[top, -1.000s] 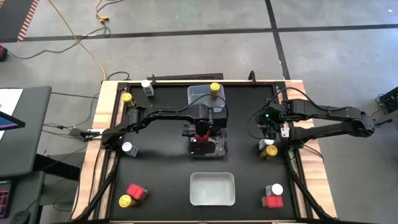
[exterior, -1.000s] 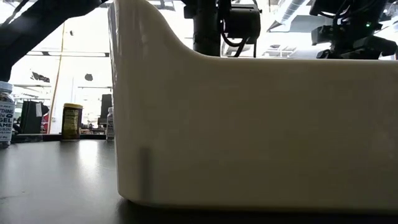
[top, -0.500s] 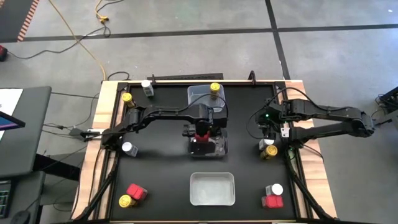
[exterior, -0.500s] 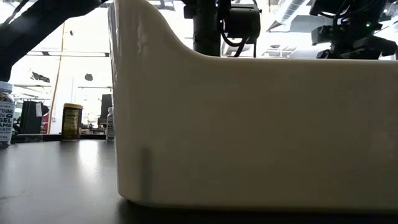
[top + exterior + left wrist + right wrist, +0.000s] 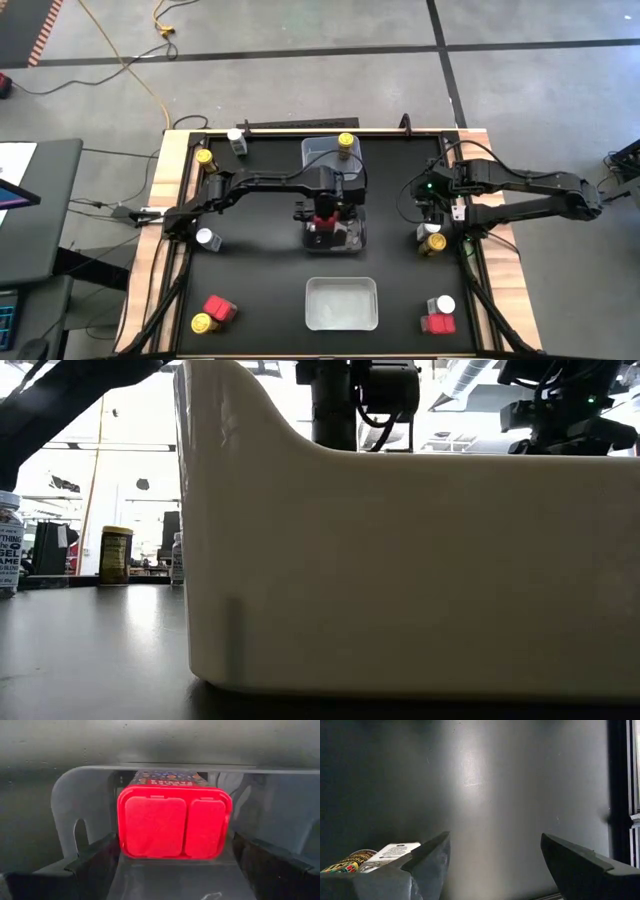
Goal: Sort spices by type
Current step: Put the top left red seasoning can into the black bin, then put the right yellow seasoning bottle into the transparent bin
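Left hand spread around a red tin inside the middle tub — a drop-off; next, lift clear. Right hand open beside a yellow-capped jar.

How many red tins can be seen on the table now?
3: one red tin in the middle tub, one near the left front corner, one near the right front corner. Others may be hidden.

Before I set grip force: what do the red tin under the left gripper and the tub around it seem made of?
Red tin: its lid looks like glossy moulded plastic, with two flip flaps; the body is partly hidden, with a dark printed label showing. Tub: apparently clear, slightly frosted plastic, since the table shows through its wall.
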You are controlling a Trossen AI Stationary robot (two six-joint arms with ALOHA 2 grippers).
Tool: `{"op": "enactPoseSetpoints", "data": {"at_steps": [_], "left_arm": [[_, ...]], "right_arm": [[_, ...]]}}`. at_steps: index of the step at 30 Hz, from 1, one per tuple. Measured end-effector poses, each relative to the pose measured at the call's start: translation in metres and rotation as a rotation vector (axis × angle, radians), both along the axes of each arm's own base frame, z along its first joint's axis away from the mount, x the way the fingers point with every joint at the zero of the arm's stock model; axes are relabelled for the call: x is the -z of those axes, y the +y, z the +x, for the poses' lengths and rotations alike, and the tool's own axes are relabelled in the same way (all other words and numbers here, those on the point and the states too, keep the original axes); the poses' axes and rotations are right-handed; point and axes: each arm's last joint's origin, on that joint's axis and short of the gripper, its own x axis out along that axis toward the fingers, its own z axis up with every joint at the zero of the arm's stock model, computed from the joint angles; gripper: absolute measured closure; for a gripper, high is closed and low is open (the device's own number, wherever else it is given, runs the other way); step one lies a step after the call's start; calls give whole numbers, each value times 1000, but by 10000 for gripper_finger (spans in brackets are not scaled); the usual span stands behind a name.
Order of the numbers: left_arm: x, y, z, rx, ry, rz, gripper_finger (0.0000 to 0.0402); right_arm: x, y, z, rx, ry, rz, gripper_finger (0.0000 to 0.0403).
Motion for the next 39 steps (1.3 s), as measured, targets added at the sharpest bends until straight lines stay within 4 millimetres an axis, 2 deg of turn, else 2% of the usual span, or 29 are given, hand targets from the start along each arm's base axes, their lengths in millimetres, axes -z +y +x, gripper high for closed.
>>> {"op": "enactPoseSetpoints", "data": {"at_steps": [10, 13, 17, 22, 25, 31, 39], "left_arm": [[-30, -6, -8, 26, 25, 7, 33], [-41, -12, -12, 100, 30, 10, 33], [-51, -20, -17, 319, 0, -37, 33], [-60, -31, -23, 770, -64, -66, 33], [-62, -38, -22, 872, -92, -51, 33], [-62, -63, -20, 858, -48, 131, 33], [-63, -110, -25, 1058, -12, 311, 33]], "right_arm": [[0, 0, 0, 10, -7, 3, 66], [-1, 0, 2, 17, -23, 3, 66], [-2, -1, 3, 66, -59, 18, 66], [-4, -1, 8, 133, -134, 38, 66], [-4, -2, 9, 194, -169, 62, 66], [-4, -1, 9, 277, -189, 98, 66], [-4, -1, 8, 412, -218, 154, 67]]}}
